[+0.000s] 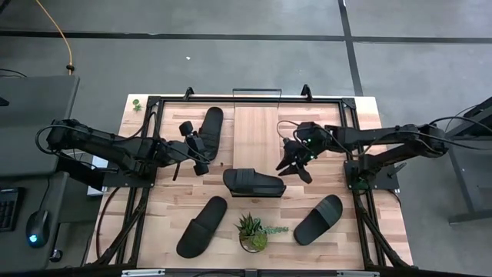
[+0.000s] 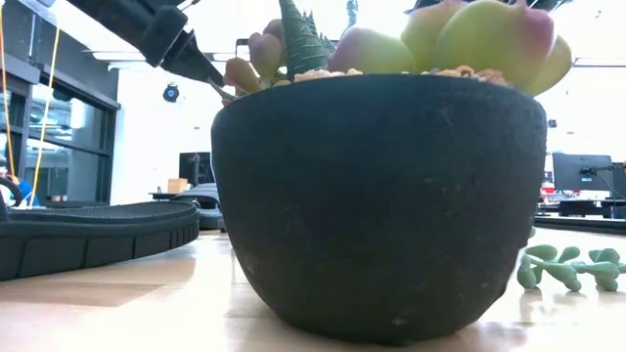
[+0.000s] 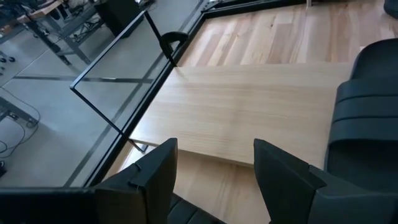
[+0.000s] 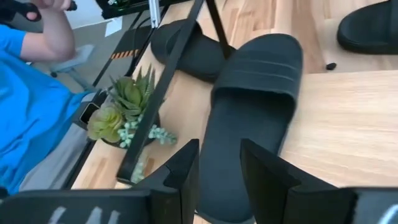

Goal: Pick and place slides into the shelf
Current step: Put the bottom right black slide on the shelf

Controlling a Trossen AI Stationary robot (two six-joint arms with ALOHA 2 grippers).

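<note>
Your L arm reaches in from the table's left edge. The left gripper (image 1: 201, 146) hovers at the shelf's left side, just beside the back-left slide; fingers (image 3: 152, 180) are spread, nothing between them. In the L wrist view the shelf board (image 3: 249, 118) lies ahead, w/ its black wire-frame end (image 3: 118, 81) at the left.

Slide positions, L to R in the high view:
- front-left slide (image 1: 202, 226): on the tabletop (image 1: 384, 231), angled, near the front edge.
- back-left slide: lying on the tabletop, left of the board, toe twd the back.
- centre slide (image 1: 254, 183): crosswise at the shelf's front edge, strap up.
- front-right slide (image 1: 318, 218): on the tabletop, angled, right of the plant.

The potted succulent (image 1: 251, 231) stands betw. the two front slides; it fills most of the low view.

Your R arm comes in from the right edge. The right gripper (image 1: 295, 163) hangs over the shelf's right part, just right of the centre slide; fingers (image 4: 186, 171) are parted, holding nothing. In the R wrist view, a person in a blue sleeve (image 4: 28, 106) shows beyond the table.
</note>
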